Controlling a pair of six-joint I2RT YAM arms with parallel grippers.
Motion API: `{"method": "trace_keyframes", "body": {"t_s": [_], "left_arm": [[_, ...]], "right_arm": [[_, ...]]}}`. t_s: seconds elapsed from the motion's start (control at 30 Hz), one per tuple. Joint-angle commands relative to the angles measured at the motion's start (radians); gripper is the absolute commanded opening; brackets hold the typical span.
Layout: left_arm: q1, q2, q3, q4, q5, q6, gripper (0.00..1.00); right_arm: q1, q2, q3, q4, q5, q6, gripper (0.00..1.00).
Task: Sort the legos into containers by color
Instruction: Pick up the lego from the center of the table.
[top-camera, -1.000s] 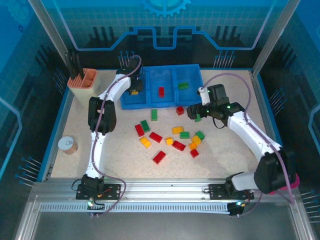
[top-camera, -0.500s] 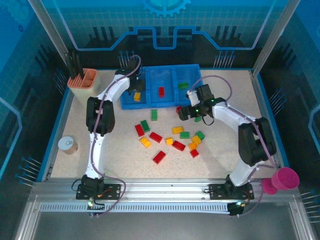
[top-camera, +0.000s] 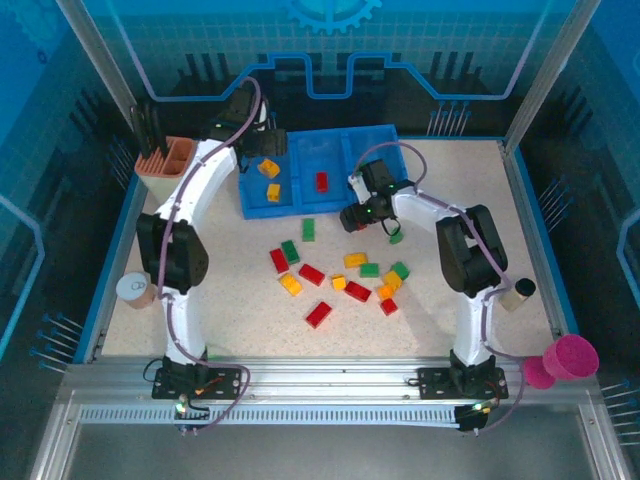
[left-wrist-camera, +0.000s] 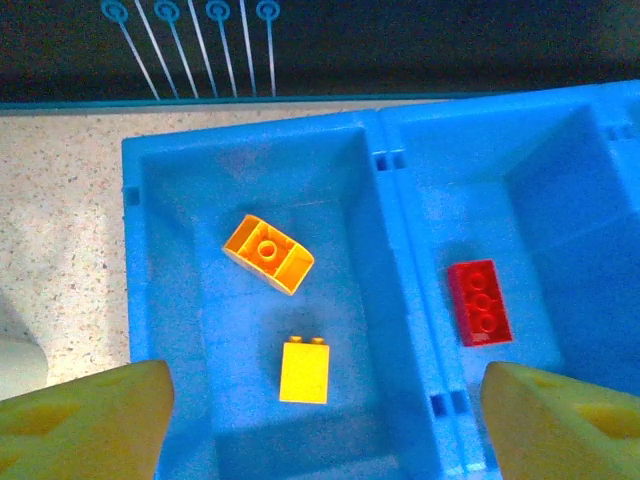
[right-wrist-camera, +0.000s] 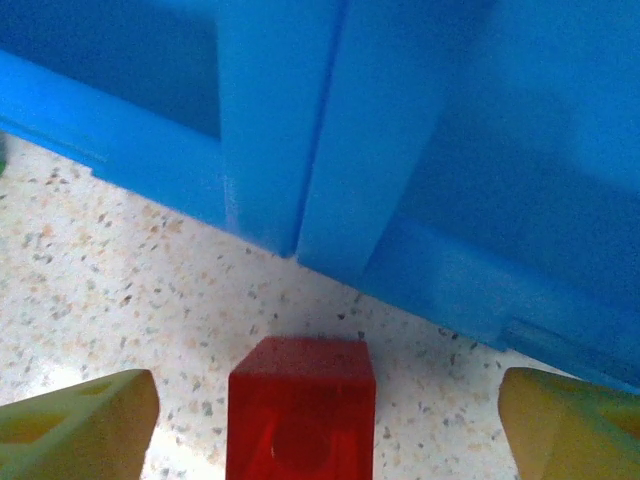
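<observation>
My left arm (top-camera: 190, 215) rises from its base at the near edge of the bench (top-camera: 250, 325) and stretches toward the far-left corner. There my left hand (top-camera: 262, 150) points downward, its fingers (left-wrist-camera: 90, 415) set wide apart. My right arm (top-camera: 470, 260) stands up from the near edge, folds at the elbow and reaches leftward to mid-bench. My right hand (top-camera: 352, 218) hangs low there, fingers (right-wrist-camera: 80, 425) spread wide.

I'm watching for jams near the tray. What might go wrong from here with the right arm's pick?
1. The red brick lies close to the blue tray, at its front wall; the open right end effector may nudge the tray or pin the brick against it.
2. The seam between two compartments is straight ahead, so a careless drop may put the brick beside, not with, the sorted red brick.
</observation>
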Motion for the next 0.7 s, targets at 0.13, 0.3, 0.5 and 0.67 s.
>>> {"method": "trace_keyframes", "body": {"t_s": [0.13,0.3,0.5,0.67], "left_arm": [[-0.004,-0.141,-0.007,-0.04,0.09,0.005,0.86],[-0.004,-0.192,-0.013,-0.039,0.095,0.019,0.88],[-0.004,-0.245,-0.072,-0.036,0.07,0.049,0.89],[-0.002,-0.314,-0.178,-0.034,0.054,0.062,0.9]], "right_arm": [[0.057,0.109,0.105,-0.122,0.12,-0.009,0.72],[0.072,0.132,0.122,-0.142,0.141,0.008,0.53],[0.089,0.059,0.114,-0.198,0.148,0.001,0.33],[0.094,-0.056,0.172,-0.192,0.119,-0.01,0.3]]}}
